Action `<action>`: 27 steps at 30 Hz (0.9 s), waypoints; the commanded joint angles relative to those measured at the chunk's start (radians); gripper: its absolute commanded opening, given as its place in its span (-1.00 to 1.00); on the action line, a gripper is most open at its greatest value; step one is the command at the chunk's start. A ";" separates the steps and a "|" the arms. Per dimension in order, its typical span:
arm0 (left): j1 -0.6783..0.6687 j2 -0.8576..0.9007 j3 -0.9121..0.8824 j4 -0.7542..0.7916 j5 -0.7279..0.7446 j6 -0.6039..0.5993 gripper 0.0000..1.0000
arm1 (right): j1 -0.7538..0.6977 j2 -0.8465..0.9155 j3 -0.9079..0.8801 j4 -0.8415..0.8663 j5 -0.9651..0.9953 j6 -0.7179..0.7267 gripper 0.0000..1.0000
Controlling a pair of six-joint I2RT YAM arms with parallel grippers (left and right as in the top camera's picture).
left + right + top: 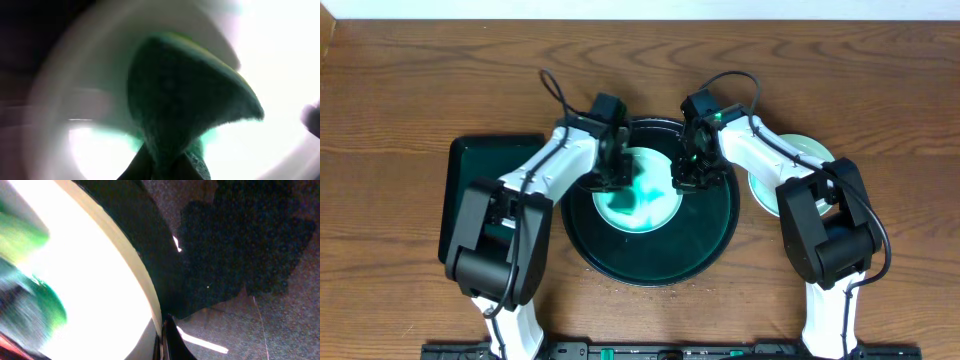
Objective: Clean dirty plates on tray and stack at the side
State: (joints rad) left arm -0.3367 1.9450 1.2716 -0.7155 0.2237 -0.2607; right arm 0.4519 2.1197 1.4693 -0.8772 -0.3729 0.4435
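Close, blurred view. A bright white plate [90, 270] fills the left half of the frame, its cream edge curving from the top left down to the bottom centre. A blurred green sponge sits at the far left on the plate. To the right lies the dark, speckled tray [280, 330], with a darker shadow [250, 245] in the upper right. A dark narrow fingertip [172, 342] shows at the bottom centre, against the plate's edge.
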 commanded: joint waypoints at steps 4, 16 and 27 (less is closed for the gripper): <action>0.035 0.015 0.089 -0.126 -0.437 -0.052 -0.85 | -0.007 0.009 -0.013 -0.009 0.024 -0.007 -0.98; 0.087 -0.085 0.301 -0.384 -0.363 -0.059 -0.85 | -0.006 -0.003 -0.008 -0.008 0.029 -0.030 -0.98; 0.362 -0.162 0.294 -0.428 -0.314 -0.055 -0.86 | 0.087 -0.221 0.004 0.050 0.388 -0.118 -0.98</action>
State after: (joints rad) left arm -0.0208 1.7828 1.5574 -1.1374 -0.0959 -0.3103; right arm 0.4988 2.0155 1.4673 -0.8337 -0.1772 0.3759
